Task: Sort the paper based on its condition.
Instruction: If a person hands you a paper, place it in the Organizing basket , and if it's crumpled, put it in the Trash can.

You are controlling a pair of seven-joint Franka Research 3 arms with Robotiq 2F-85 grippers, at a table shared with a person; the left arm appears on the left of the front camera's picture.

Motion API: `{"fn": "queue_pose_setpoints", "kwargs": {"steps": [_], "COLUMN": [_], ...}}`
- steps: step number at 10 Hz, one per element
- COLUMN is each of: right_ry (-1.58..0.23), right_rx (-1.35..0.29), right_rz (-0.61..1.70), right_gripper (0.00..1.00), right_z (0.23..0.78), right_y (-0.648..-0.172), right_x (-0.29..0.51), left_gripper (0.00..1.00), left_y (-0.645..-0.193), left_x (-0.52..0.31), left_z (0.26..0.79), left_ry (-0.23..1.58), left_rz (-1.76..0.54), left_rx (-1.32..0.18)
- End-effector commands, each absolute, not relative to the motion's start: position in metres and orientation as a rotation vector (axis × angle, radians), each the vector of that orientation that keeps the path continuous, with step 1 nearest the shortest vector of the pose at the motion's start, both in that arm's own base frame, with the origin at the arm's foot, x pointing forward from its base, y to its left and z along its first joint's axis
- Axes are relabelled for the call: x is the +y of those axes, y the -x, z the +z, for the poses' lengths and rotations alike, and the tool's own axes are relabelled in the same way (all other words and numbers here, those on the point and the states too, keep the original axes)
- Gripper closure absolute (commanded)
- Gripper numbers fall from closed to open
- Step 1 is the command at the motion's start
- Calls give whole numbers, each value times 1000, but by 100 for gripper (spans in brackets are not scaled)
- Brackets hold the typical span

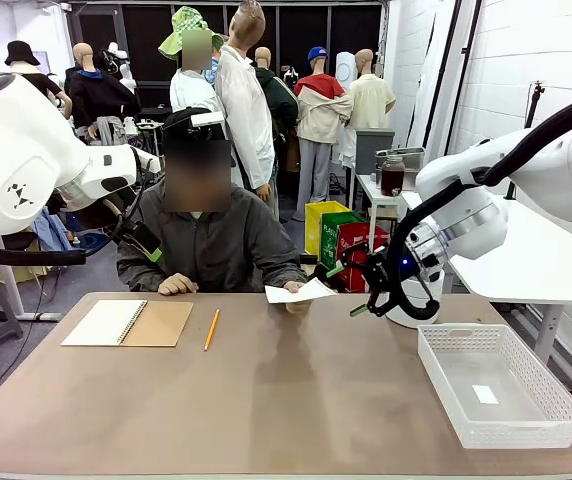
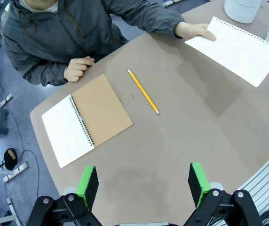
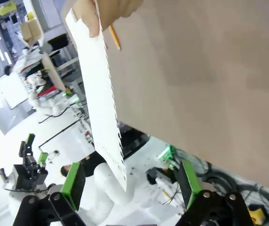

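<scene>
The person across the table holds out the paper, a flat white sheet with a perforated edge, just above the tabletop in one hand. My right gripper is open right beside the sheet's near end. In the right wrist view the paper runs down between the green pads, closer to the left one and not clamped. From above, the left wrist view has the same sheet pinched at a corner by the hand. My left gripper hangs open high over the table's left part, holding nothing.
An open spiral notebook with a brown cover lies at the left, with a yellow pencil beside it. A white mesh basket stands at the right front, with a small white label inside. The person's other fist rests near the notebook.
</scene>
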State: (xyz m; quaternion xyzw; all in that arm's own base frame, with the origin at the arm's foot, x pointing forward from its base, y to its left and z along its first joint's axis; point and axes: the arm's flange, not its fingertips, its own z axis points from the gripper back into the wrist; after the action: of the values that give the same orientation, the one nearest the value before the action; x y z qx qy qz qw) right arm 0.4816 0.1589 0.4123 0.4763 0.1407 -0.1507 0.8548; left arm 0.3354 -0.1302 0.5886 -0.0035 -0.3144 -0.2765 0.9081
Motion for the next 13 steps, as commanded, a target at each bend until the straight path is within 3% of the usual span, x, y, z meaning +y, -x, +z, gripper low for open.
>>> {"fn": "queue_pose_setpoints", "kwargs": {"steps": [1,7,8,9,11,13], "right_ry": [-1102,-1229,-1231,-1246,-1257,-1269], "right_rx": [374,498,492,494,494,485], "right_rz": [-331,-446,-466,-477,-496,-506], "right_gripper": [0,0,18,24,24,46], "right_z": [404,373,370,368,367,368], "right_y": [-489,-502,-505,-507,-509,-510], "right_x": [160,152,152,151,150,150], "left_gripper": [0,0,0,0,0,0], "left_y": [-336,-336,-336,-336,-336,-336], "left_x": [-130,-130,-130,-130,-130,-130], "left_z": [590,590,590,590,590,590], "left_ry": [7,7,7,7,7,7], "left_rz": [-569,-569,-569,-569,-569,-569], "left_rx": [-647,-647,-647,-647,-647,-647]}}
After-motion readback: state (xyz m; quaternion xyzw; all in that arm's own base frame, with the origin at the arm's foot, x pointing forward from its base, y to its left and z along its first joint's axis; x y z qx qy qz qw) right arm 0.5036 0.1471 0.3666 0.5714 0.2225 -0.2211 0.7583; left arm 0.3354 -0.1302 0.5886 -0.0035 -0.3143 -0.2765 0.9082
